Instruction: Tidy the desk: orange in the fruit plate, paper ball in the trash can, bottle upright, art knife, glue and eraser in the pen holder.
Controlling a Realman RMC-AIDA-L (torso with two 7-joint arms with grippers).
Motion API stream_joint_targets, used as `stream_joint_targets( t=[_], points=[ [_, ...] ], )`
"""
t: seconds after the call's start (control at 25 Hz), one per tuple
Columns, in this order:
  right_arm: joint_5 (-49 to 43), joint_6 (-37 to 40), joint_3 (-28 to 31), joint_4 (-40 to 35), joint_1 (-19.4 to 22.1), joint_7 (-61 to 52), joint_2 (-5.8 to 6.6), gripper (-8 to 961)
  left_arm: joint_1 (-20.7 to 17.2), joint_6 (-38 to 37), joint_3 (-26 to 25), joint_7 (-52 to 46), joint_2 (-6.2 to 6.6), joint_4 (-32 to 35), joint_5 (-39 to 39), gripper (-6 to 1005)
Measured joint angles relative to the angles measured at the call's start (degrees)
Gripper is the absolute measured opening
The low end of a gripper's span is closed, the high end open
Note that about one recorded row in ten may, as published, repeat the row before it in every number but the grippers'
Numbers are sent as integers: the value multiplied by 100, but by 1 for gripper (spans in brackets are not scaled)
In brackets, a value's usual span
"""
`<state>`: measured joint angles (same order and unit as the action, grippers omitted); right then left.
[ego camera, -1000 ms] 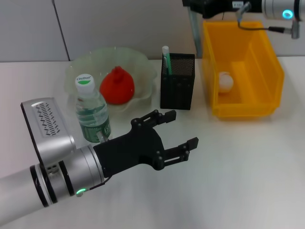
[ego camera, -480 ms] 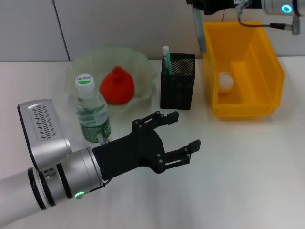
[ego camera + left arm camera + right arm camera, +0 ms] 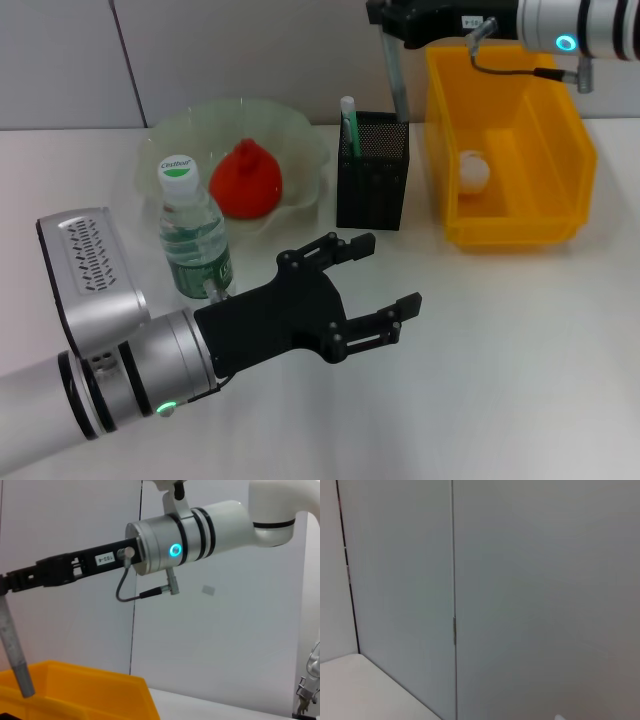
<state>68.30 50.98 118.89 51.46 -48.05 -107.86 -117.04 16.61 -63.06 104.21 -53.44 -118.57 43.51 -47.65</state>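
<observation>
Nearest me, my left gripper hangs idle above the desk with its fingers spread wide, the upright bottle just beside its wrist. Farther off, my right gripper clamps the top of a grey stick, I judge the art knife, whose lower end hangs close beside the pen holder. Next comes a move further left over the pen holder and a lowering, then release. Beyond, the paper ball lies in the trash can; glue and eraser I cannot make out.
</observation>
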Motion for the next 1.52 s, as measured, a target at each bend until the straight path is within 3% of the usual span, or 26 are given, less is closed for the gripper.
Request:
stream_joint_targets(
  t=[0.48,1.36,1.52],
  points=[
    [391,-419,-7,-884,-287,633,-36,213,0,-14,-24,0,0,-3,-7,815],
    [404,-536,-7,-947,-236,714,-100,236,-15,-13,-24,0,9,-22,-7,815],
    [497,-550,-7,-922,-206,829,-103,338,-24,-13,-24,0,11,-33,-8,815]
  ],
)
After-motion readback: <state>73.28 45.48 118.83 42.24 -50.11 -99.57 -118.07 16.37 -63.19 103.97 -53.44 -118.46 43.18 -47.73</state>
